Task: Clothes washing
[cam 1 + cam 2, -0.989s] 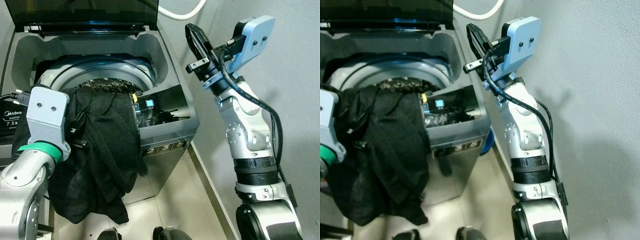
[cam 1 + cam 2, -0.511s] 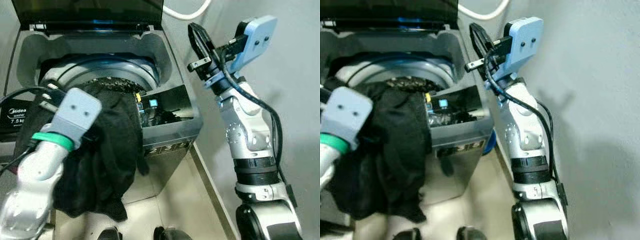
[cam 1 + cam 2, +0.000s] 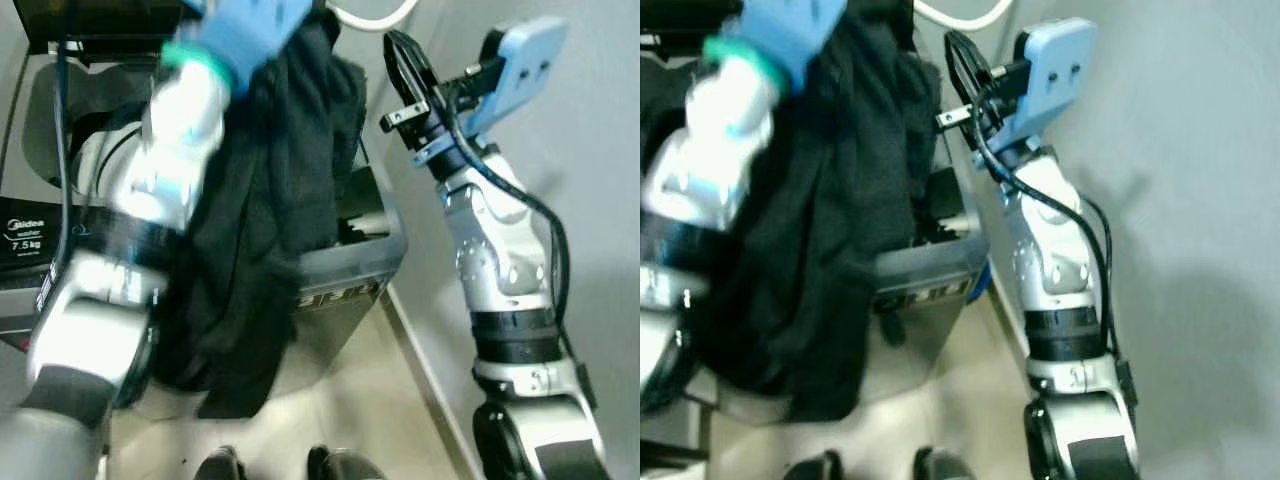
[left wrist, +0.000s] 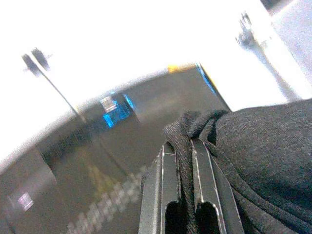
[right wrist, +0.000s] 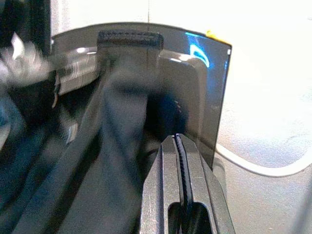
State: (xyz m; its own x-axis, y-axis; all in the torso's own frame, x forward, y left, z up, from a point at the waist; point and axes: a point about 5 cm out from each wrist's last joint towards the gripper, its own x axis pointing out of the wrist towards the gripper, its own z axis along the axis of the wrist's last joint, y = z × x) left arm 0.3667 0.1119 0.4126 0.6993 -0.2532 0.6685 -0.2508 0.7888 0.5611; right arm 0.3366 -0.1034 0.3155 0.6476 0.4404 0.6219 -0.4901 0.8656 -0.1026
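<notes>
Left arm (image 3: 150,190) motion-blurred; black garment (image 3: 270,200) hides washer (image 3: 350,270) tub; washer cut off at 9 o'clock.

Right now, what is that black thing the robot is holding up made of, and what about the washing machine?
The black clothing looks like soft matte knit fabric: it droops in folds from the left gripper. The washing machine seems to be smooth grey plastic or painted metal, with a slight sheen; I can't tell which.

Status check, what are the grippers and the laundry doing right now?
Left gripper shut on black garment, raised above open washing machine. Right gripper shut, empty, up beside the machine. Garment hangs over the front edge, not yet in.
</notes>
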